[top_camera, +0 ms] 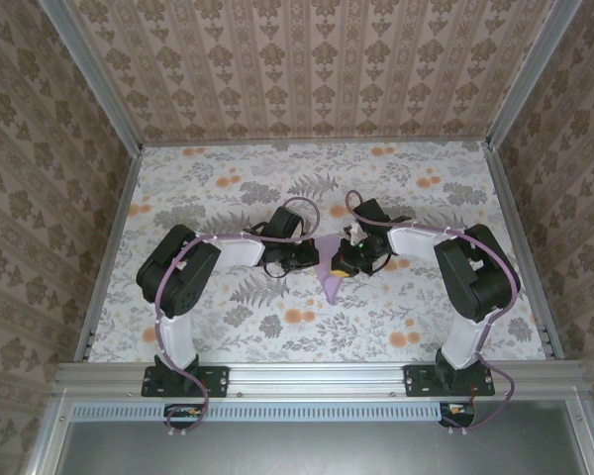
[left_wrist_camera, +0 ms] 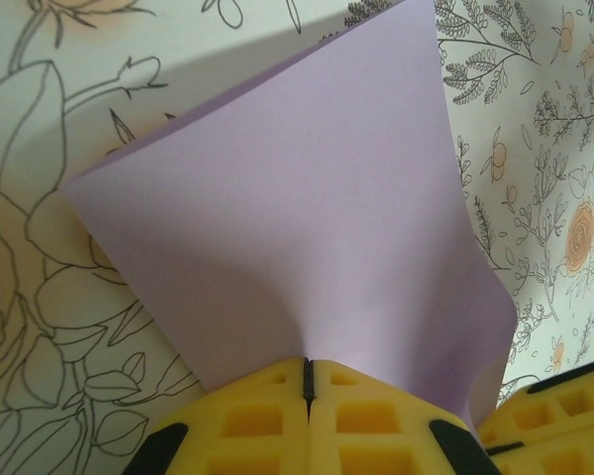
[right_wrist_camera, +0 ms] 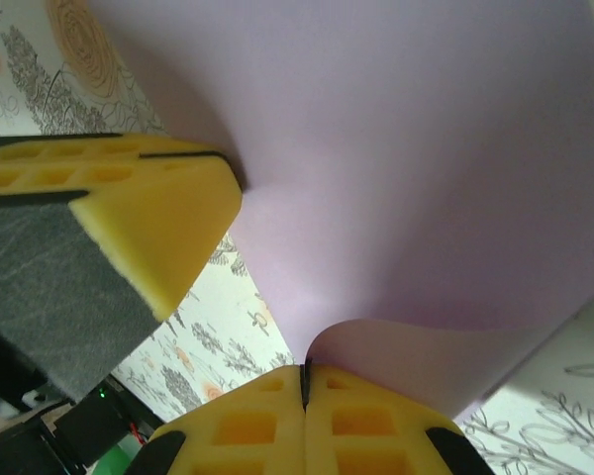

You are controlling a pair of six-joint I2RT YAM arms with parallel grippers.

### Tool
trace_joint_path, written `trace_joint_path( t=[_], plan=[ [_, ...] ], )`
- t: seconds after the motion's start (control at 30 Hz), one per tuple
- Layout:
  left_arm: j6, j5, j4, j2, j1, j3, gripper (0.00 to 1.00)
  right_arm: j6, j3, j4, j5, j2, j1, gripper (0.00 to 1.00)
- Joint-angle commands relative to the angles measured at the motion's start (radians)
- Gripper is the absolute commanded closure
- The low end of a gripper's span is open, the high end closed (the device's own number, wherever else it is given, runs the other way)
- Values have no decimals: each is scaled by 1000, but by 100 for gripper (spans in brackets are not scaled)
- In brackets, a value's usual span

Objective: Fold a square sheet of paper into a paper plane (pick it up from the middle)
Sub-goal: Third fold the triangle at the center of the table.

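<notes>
The square sheet of paper (top_camera: 332, 281) is plain lilac and hangs above the floral tablecloth between the two arms, one pointed corner towards the near edge. My left gripper (top_camera: 305, 259) is shut on one edge of it. In the left wrist view the sheet (left_wrist_camera: 307, 228) fans out from the closed yellow fingertips of this gripper (left_wrist_camera: 308, 368). My right gripper (top_camera: 345, 259) is shut on the sheet's other side. The right wrist view has the paper (right_wrist_camera: 406, 168) curling over the pinch of that gripper (right_wrist_camera: 304, 373). The two grippers sit almost against each other.
The floral tablecloth (top_camera: 228, 188) covers the table, which has metal rails (top_camera: 109, 237) and patterned walls at the left, right and back. In the right wrist view the left arm's yellow finger (right_wrist_camera: 129, 218) is close by on the left. The right arm's finger (left_wrist_camera: 554, 406) edges into the left wrist view.
</notes>
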Motion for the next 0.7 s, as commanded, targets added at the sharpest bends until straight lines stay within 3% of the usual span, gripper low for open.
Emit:
trace_joint_path(
  t=[0.0, 0.67],
  plan=[
    [19, -37, -88, 27, -12, 0, 100, 25, 14, 30, -5, 36, 11, 98],
    [13, -75, -112, 24, -31, 11, 100, -12, -63, 28, 62, -11, 15, 98]
  ],
)
